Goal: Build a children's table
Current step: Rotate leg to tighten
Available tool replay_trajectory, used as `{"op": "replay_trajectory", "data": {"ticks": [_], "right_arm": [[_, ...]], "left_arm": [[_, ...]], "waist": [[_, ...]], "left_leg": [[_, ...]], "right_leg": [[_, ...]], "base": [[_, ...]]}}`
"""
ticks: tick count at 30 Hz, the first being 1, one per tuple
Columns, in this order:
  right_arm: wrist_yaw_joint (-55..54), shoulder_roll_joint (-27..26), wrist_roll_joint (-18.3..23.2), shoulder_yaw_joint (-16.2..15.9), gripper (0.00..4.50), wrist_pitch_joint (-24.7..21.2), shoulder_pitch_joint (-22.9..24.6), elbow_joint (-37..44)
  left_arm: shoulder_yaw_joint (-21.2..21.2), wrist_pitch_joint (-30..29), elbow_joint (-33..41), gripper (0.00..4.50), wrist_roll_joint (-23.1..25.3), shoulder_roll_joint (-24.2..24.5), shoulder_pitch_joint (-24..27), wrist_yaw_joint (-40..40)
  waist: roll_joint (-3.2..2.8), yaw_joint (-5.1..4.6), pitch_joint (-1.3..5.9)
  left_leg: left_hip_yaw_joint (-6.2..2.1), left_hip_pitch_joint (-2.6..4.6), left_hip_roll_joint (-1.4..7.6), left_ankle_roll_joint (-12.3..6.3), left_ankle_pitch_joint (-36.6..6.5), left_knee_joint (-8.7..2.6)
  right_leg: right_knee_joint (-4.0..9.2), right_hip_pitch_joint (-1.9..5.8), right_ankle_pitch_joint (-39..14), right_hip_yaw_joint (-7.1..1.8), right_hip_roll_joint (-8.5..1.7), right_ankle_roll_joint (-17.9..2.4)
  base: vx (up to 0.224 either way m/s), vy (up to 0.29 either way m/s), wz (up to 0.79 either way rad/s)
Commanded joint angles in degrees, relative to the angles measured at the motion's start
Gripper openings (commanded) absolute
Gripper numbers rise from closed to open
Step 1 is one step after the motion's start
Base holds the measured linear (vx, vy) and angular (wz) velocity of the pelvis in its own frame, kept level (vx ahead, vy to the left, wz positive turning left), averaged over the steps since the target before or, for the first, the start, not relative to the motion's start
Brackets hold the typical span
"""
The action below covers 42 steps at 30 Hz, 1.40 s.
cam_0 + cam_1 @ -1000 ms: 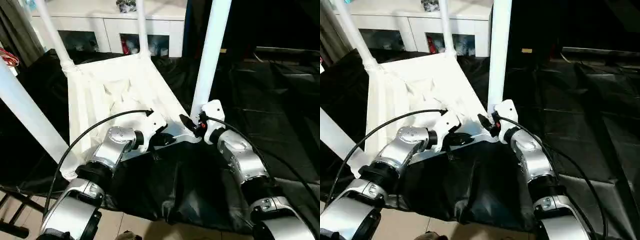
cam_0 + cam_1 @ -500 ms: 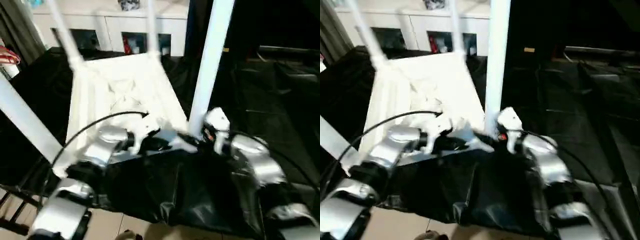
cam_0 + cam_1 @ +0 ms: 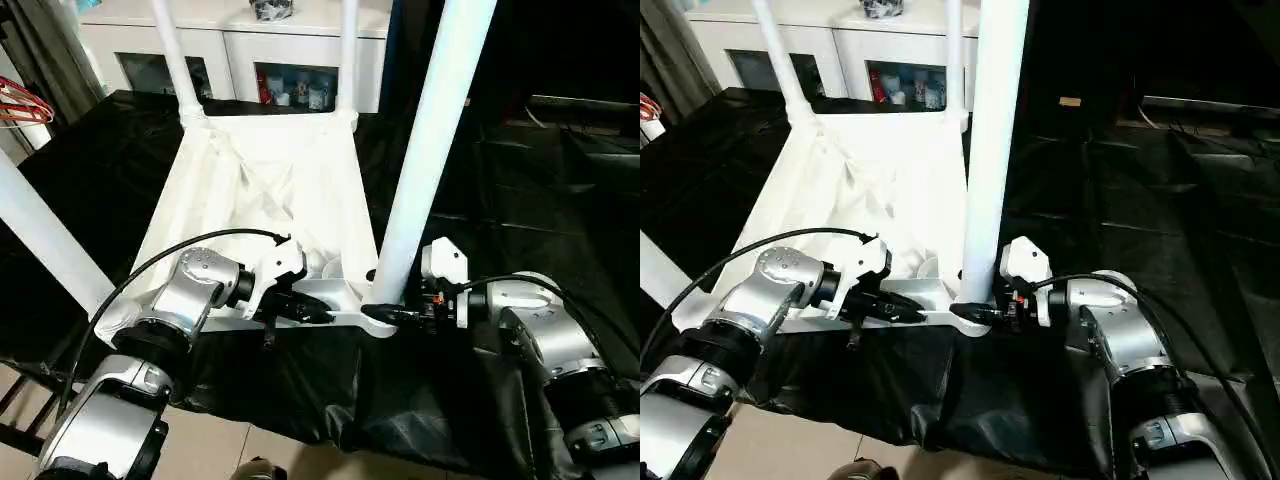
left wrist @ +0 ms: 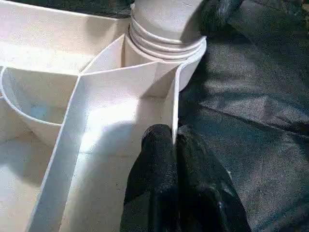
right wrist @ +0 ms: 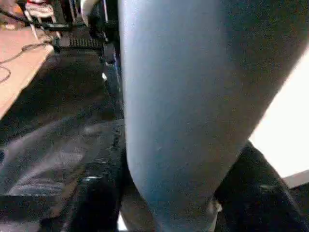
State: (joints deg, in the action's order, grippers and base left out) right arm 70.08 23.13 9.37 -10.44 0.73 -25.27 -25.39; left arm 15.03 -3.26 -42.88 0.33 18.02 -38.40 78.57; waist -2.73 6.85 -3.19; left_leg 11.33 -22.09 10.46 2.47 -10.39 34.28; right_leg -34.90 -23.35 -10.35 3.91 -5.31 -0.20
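Note:
The children's table [image 3: 270, 190] lies upside down on black cloth, ribbed underside up, with a leg standing in each corner socket. My left gripper [image 3: 318, 318] is shut on the thin near rim wall, close to the near right socket. In the left wrist view its fingers [image 4: 154, 164] pinch that wall [image 4: 175, 96] from both sides. My right gripper [image 3: 385, 313] is closed around the base of the near right leg [image 3: 430, 150], just above the socket. That leg [image 5: 183, 111] stands between its fingers [image 5: 96, 203] in the right wrist view.
Further legs rise at the far left [image 3: 175, 60], far right [image 3: 348, 55] and near left [image 3: 45, 240]. A white cabinet [image 3: 250, 40] with glass doors stands behind. Black cloth [image 3: 520, 200] covers the ground, and tiled floor [image 3: 210, 445] shows below my left arm.
The camera has shifted. My right gripper has gone from beside the socket to around the near right leg's base. My left gripper keeps its hold on the rim.

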Motion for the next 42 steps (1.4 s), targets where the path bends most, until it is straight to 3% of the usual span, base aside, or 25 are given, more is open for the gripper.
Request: {"op": "replay_trajectory", "data": {"ticks": [1,4,8,10,11,12,13,18,22,24,27,33,38,40,42], "right_arm": [[2.8,-0.9,-1.0,-3.9,2.13,-1.3,1.6,0.0],[3.1,-0.9,-0.8,-4.3,2.04,-1.6,2.0,0.5],[-3.3,-3.8,-0.7,-2.2,1.99,-3.8,1.7,-0.9],[-6.6,-4.8,-1.3,-1.5,1.97,-4.1,1.3,-2.1],[-14.5,-7.4,-3.0,0.1,1.97,-4.3,0.1,-5.1],[-20.0,-9.4,-3.9,1.2,1.96,-4.8,-0.7,-7.1],[-21.5,-9.9,-4.0,1.5,1.96,-4.9,-0.9,-7.6],[-34.5,-15.5,-7.5,1.6,1.95,-5.2,-2.2,-11.1],[-37.0,-18.4,-7.9,1.6,1.95,-5.0,-2.6,-11.3],[-36.8,-19.3,-7.7,1.6,1.95,-4.6,-2.7,-11.4],[-34.1,-18.8,-5.5,2.2,2.65,-4.9,-2.4,-10.1],[-30.5,-14.8,-6.6,1.6,3.14,-2.9,-1.7,-9.1],[-19.6,-9.4,-4.9,0.0,3.14,-1.5,0.5,-6.0],[-14.3,-7.1,-4.1,-1.1,3.14,-1.4,1.5,-4.1],[-10.0,-4.8,-3.8,-2.2,3.14,-0.9,2.3,-2.7]], "left_arm": [[-1.1,1.2,1.9,0.0,-2.5,-0.7,-1.9,-0.3],[-1.4,1.3,1.9,0.0,-2.5,-1.0,-1.8,-0.8],[-2.9,1.9,0.0,0.0,-0.3,-2.7,-2.9,-10.3],[-3.4,1.6,-0.3,0.0,0.0,-3.3,-3.2,-12.6],[-3.7,0.8,-0.1,0.0,0.6,-4.5,-3.3,-16.3],[-3.8,-0.5,0.3,0.0,1.3,-5.7,-3.3,-19.4],[-3.9,-1.0,0.4,0.0,1.5,-6.1,-3.3,-20.4],[-3.9,-4.4,0.3,0.0,3.5,-11.1,-3.4,-31.2],[-3.5,-4.7,0.1,0.0,3.6,-13.2,-3.1,-33.6],[-3.3,-4.5,0.2,0.0,3.5,-13.6,-2.9,-33.4],[-2.8,-3.2,0.8,0.0,2.7,-12.9,-2.2,-30.2],[-2.5,-2.0,2.3,0.0,1.6,-10.8,-1.3,-24.4],[-1.8,-0.3,3.0,0.0,0.2,-7.8,-1.0,-16.6],[-1.5,0.0,3.2,0.0,-0.5,-6.5,-1.1,-13.0],[-1.2,0.0,3.1,0.0,-0.7,-5.1,-1.2,-9.8]], "waist": [[0.87,0.05,4.13],[0.92,0.04,4.14],[0.89,0.15,4.09],[0.94,-0.01,3.9],[1.05,-0.17,3.82],[0.9,-0.62,3.65],[1.04,-1.18,3.54],[0.87,-2.22,3.3],[0.95,-2.21,3.21],[0.91,-2.17,3.34],[0.84,-2.22,3.38],[0.86,-2.18,3.6],[0.99,-1.66,4.07],[1.06,-1.33,4.28],[0.84,-0.96,4.38]], "left_leg": [[-1.33,1.01,3.07,-4.67,-10.8,-3.99],[-1.32,1.0,3.05,-4.73,-10.6,-3.95],[-1.29,1.03,3.07,-4.77,-10.6,-3.93],[-1.37,1.19,3.05,-3.65,-12.4,-4.2],[-1.47,1.22,2.96,-2.65,-13.4,-4.3],[-1.51,1.37,2.9,-1.67,-14.6,-4.45],[-1.78,1.19,2.72,-0.5,-15.7,-4.68],[-1.77,1.61,2.57,-0.27,-18.0,-4.75],[-1.93,1.91,2.39,-0.4,-19.6,-4.85],[-1.95,1.78,2.52,-0.6,-19.4,-5.03],[-1.93,1.67,2.55,-0.78,-19.3,-5.17],[-1.84,1.54,2.66,-1.4,-18.0,-5.12],[-1.45,1.1,2.65,-4.14,-12.1,-4.53],[-1.29,0.99,2.71,-5.69,-9.2,-4.15],[-1.19,1.09,2.88,-6.89,-7.9,-3.91]], "right_leg": [[3.88,2.88,-10.6,-2.43,-3.75,-15.0],[3.89,2.9,-10.7,-2.42,-3.75,-14.9],[4.0,2.76,-11.2,-2.46,-3.72,-14.7],[4.34,2.6,-14.0,-2.43,-3.75,-14.2],[4.53,2.61,-16.7,-2.41,-3.88,-13.3],[4.92,2.35,-19.4,-2.49,-4.02,-12.8],[5.07,2.66,-22.5,-2.26,-4.05,-11.6],[5.9,2.17,-25.2,-2.38,-3.85,-10.1],[6.5,2.14,-29.3,-2.35,-3.89,-8.2],[6.39,2.23,-27.4,-2.44,-3.81,-8.2],[6.08,2.31,-24.6,-2.49,-3.67,-9.0],[5.78,2.56,-21.2,-2.61,-3.82,-10.2],[4.71,3.22,-11.6,-2.58,-3.66,-12.7],[3.98,3.36,-6.3,-2.44,-3.51,-14.7],[3.72,3.2,-3.9,-2.39,-3.51,-15.7]], "base": [[0.0,0.0,0.0],[0.0,0.0,0.0],[0.0,0.0,0.0],[0.0,0.0,0.0],[0.0,0.0,0.0],[0.0,0.0,0.0],[0.0,0.0,0.0],[0.0,0.0,0.0],[0.0,0.0,0.0],[0.0,0.0,0.0],[0.0,0.0,0.0],[0.0,0.0,0.0],[0.0,0.0,0.0],[0.0,0.0,0.0],[0.0,0.0,0.0]]}}
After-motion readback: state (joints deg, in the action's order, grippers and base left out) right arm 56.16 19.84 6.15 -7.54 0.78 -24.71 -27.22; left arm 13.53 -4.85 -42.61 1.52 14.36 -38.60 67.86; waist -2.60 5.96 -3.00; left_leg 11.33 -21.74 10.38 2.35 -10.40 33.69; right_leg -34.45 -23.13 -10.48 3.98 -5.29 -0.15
